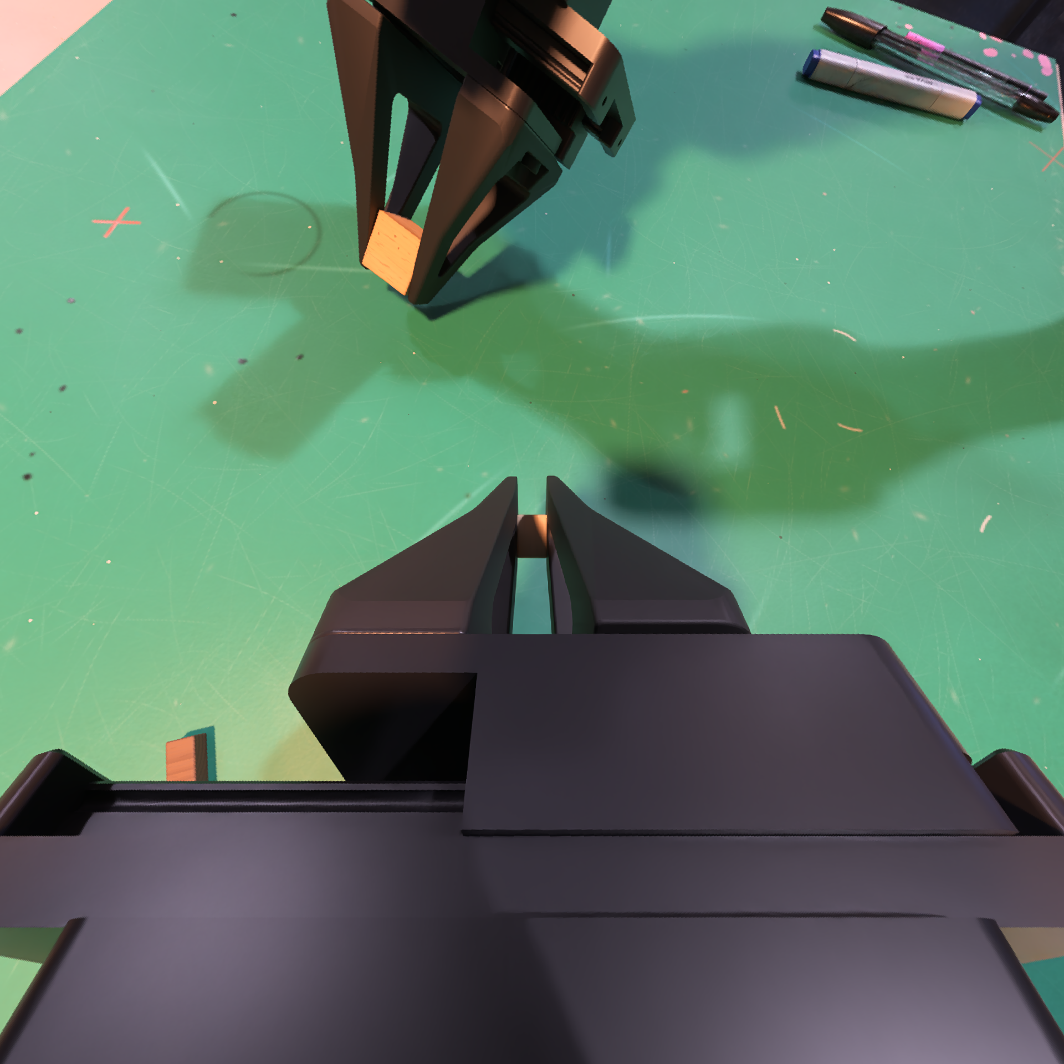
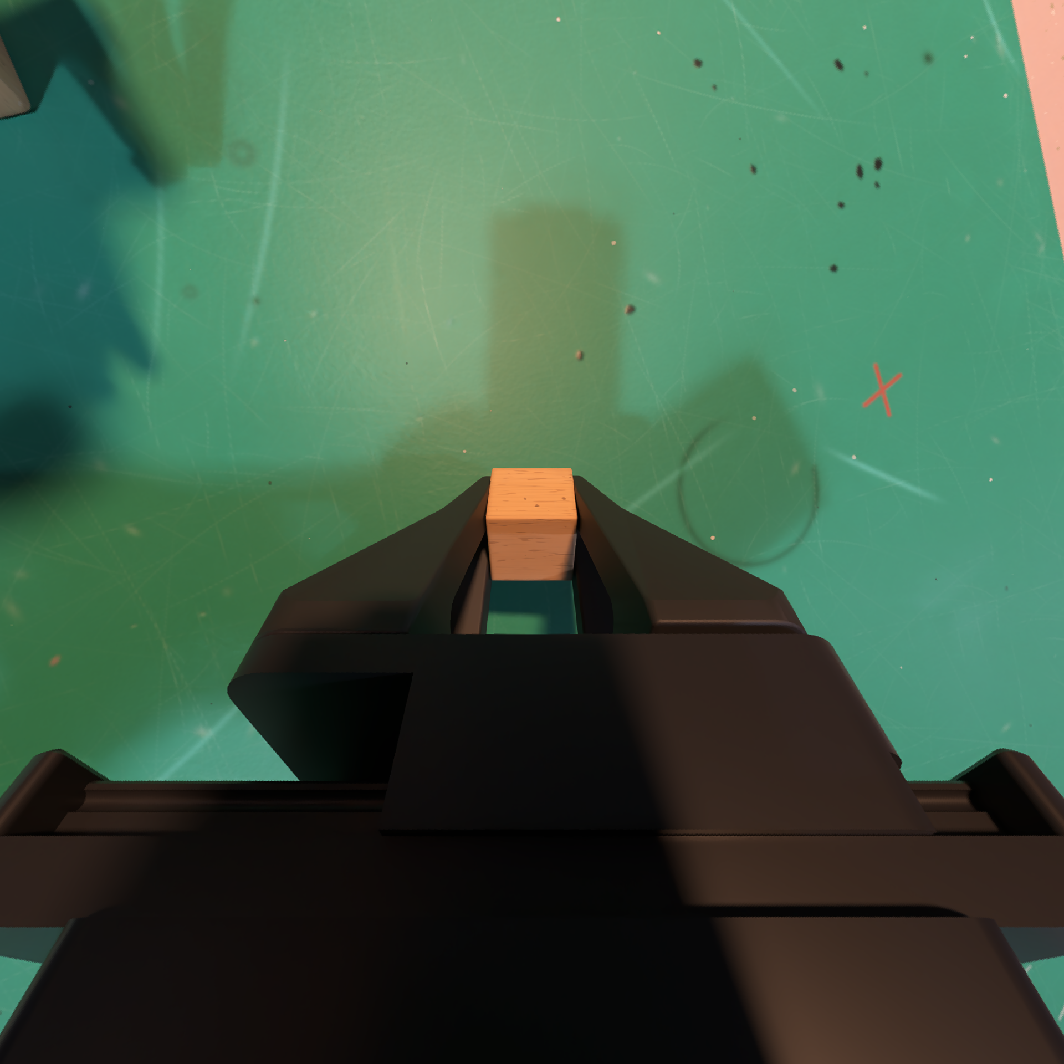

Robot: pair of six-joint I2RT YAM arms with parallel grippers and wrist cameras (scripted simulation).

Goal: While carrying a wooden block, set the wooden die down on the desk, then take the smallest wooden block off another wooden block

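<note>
In the left wrist view, my left gripper [image 1: 531, 481] is shut on a small wooden block [image 1: 531, 535], held a little way back from the fingertips above the green mat [image 1: 173, 460]. Farther off, my right gripper [image 1: 397, 282] points down, shut on a light wooden cube [image 1: 393, 253], its tips very low over the mat. In the right wrist view, the right gripper [image 2: 531, 483] grips that cube [image 2: 531, 521] at the fingertips. Whether the cube touches the mat cannot be told. Another wooden block [image 1: 185, 759] stands at the lower left, partly hidden behind my left gripper's body.
A marker and a clear-barrelled pen lie at the far right of the mat. A pencilled circle [image 1: 262, 233] and a red cross [image 1: 117, 221] mark the mat left of the right gripper. A pale block's corner [image 2: 8, 75] shows at the right wrist view's top left. The mat's edge [image 2: 1042, 86] runs along the right.
</note>
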